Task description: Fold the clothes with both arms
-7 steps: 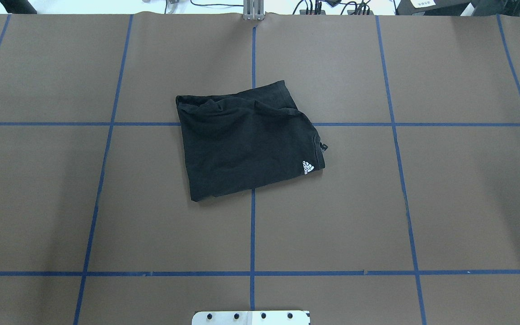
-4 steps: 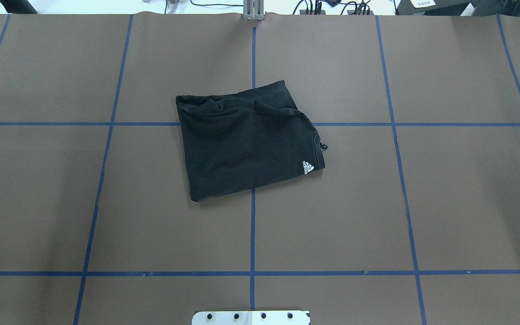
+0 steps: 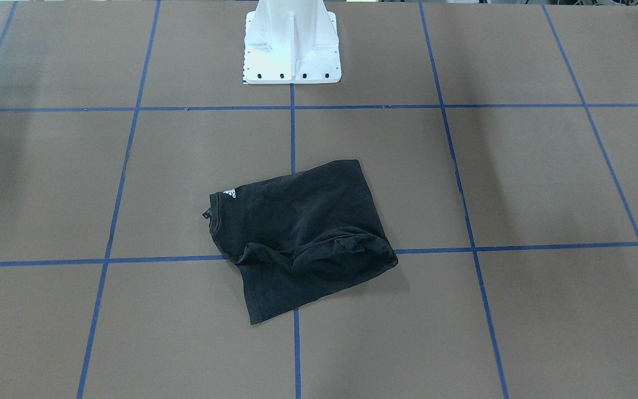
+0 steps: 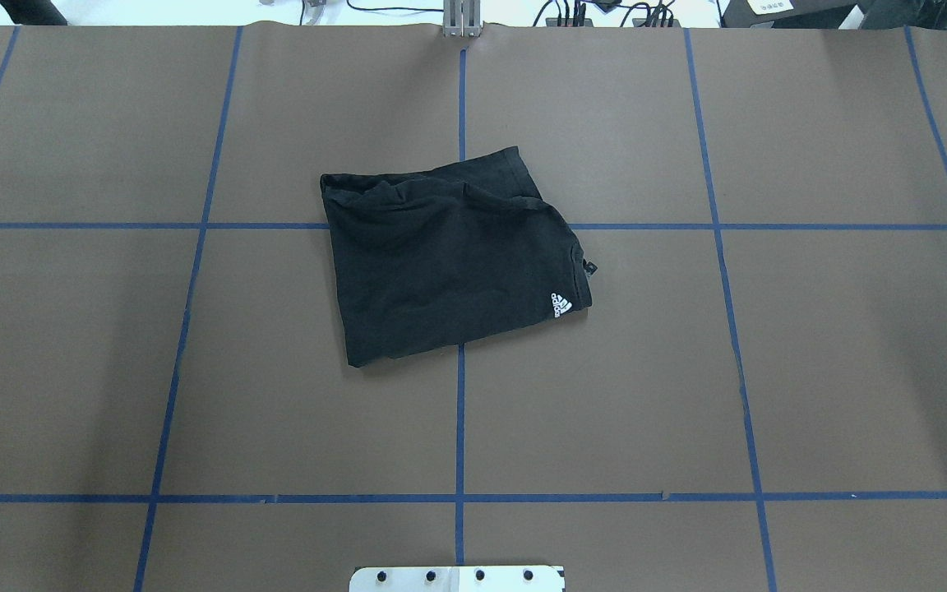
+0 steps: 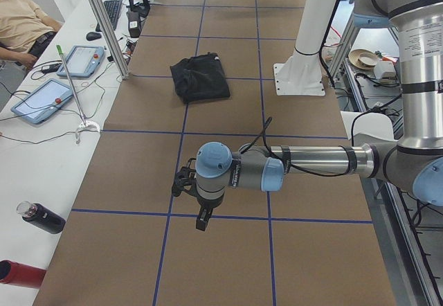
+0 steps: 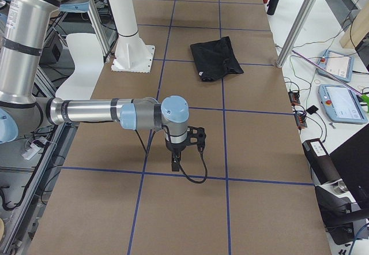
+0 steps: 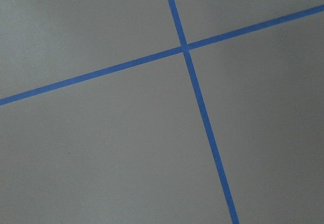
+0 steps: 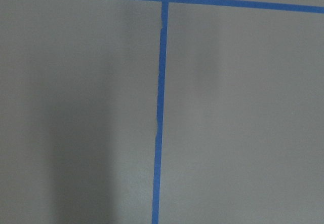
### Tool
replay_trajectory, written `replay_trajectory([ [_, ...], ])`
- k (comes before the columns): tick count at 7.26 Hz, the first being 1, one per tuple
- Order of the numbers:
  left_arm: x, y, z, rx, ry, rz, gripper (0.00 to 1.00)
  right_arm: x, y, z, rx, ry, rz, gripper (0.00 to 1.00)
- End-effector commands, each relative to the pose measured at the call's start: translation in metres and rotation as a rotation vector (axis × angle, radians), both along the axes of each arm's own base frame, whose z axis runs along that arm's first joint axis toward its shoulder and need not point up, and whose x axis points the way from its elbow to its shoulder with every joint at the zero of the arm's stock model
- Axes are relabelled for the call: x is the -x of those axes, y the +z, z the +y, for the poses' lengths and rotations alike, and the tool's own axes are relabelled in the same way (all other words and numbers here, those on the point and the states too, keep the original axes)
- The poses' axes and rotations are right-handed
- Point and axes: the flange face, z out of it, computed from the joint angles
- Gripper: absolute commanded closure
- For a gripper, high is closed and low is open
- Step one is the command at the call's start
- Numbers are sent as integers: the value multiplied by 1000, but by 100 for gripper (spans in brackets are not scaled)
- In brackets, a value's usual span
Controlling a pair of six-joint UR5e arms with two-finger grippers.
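Note:
The black T-shirt (image 4: 449, 259) lies folded into a rough rectangle at the table's middle, with its small white collar logo (image 4: 561, 304) at its right edge; the front print is hidden. It also shows in the front-facing view (image 3: 297, 238) and in both side views (image 5: 201, 77) (image 6: 216, 59). Neither arm shows in the overhead or front-facing view. My left gripper (image 5: 201, 219) hangs over bare table far from the shirt. My right gripper (image 6: 174, 162) does the same at the other end. I cannot tell whether either is open or shut. Both wrist views show only table.
The brown table (image 4: 687, 370) carries a grid of blue tape lines. The white pedestal base (image 3: 291, 44) stands at the robot's side. Metal posts (image 5: 104, 25), tablets (image 5: 41, 98) and bottles (image 5: 41, 217) stand along the operators' edge, with a seated person (image 5: 21, 22) beyond.

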Motion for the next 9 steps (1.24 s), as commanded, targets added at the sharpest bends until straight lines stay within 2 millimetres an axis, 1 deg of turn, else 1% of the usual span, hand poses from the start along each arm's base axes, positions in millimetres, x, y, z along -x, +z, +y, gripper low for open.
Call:
replay_trajectory([
  [1, 0, 0, 0, 1, 0, 0, 0, 0, -1, 0, -1, 0, 0, 0],
  [9, 0, 3, 3, 8, -2, 0, 0, 0, 0, 2, -18, 0, -2, 0],
])
